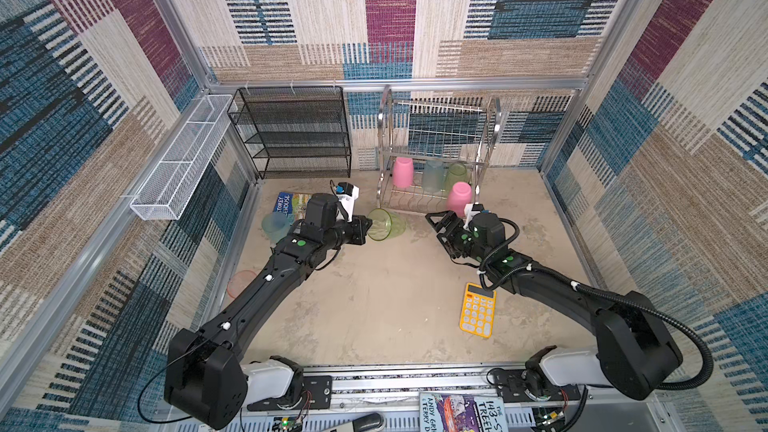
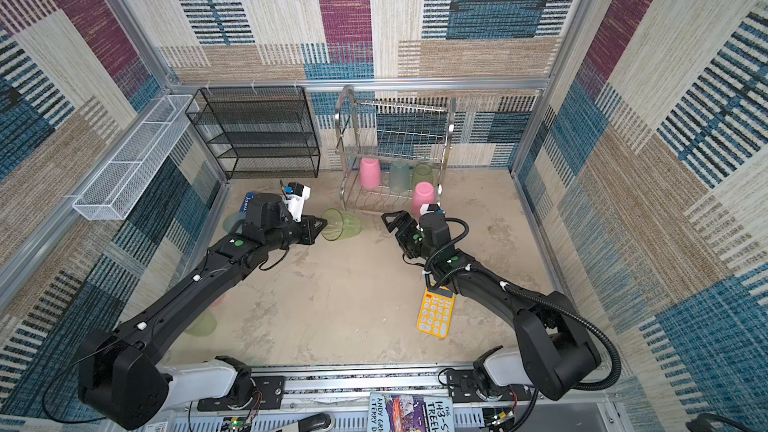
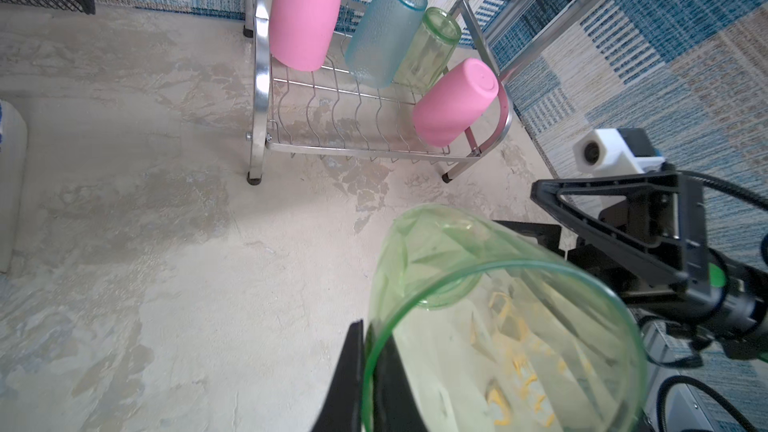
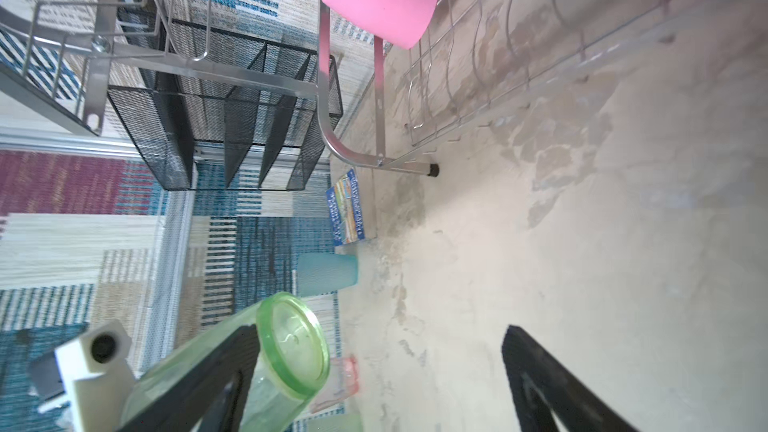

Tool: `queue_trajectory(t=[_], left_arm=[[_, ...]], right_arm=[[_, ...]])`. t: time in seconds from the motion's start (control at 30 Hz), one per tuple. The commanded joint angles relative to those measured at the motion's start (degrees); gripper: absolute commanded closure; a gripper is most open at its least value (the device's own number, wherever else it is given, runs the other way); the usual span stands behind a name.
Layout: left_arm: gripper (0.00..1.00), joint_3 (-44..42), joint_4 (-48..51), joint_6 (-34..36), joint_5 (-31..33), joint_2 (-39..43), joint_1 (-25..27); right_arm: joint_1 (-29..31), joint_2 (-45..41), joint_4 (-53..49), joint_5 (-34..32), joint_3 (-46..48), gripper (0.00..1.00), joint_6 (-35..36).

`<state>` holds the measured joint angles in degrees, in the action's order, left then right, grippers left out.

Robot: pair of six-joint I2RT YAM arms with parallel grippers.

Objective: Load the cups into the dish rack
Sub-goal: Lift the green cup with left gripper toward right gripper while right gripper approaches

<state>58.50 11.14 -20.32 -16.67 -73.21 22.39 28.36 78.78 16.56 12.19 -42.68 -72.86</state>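
At the upper left of both top views, a long white wire-mesh trough (image 1: 183,160) hangs on the wall rail. Just right of it stands a black mesh shelf unit (image 1: 291,135) with flat tiers.

Lower left, a translucent salmon tumbler (image 1: 241,282) sits by the wall, partly hidden by the left arm. Higher up, a frosted teal tumbler (image 1: 275,226) stands beside a glossy picture book (image 1: 286,203).

Your left claw (image 1: 368,226) is closed tight on the thin rim of a translucent green tumbler (image 1: 388,224). In the left wrist view one black finger (image 3: 349,384) lies outside the wall and the other inside. That tumbler is tipped on its side near the centre of the frame, just below the dish rack (image 1: 384,151), with its mouth toward the claw. You cannot tell whether it touches the table (image 1: 395,305).

The rack is shiny steel wire with curved tubular side frames. Its lower tier holds four tapered tumblers mouth-down and leaning:
- an opaque pink tumbler (image 1: 403,172)
- a pebbled teal tumbler (image 1: 433,175)
- a pale green tumbler (image 1: 456,174)
- a second pink tumbler (image 1: 459,195) at the front right corner

Right of centre, your right claw (image 1: 436,228) is spread wide and holds nothing between its black triangular fingers. It is near the green tumbler's base but apart from it.

At lower right, a yellow calculator (image 1: 478,313) lies flat on the mottled sandy table, its top edge under the right arm.
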Motion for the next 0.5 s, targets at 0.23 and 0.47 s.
queue_trajectory(t=[0.23,0.47], left_arm=[[1.00,-6.5,-20.6,-14.9,5.9,3.0,-0.2],[1.00,-10.8,-31.9,-16.7,4.7,2.6,0.1]], right_arm=[[1.4,-0.1,7.8,1.5,-2.1,0.05,-21.0],[1.4,1.6,12.1,2.0,-2.4,0.06,-28.4]])
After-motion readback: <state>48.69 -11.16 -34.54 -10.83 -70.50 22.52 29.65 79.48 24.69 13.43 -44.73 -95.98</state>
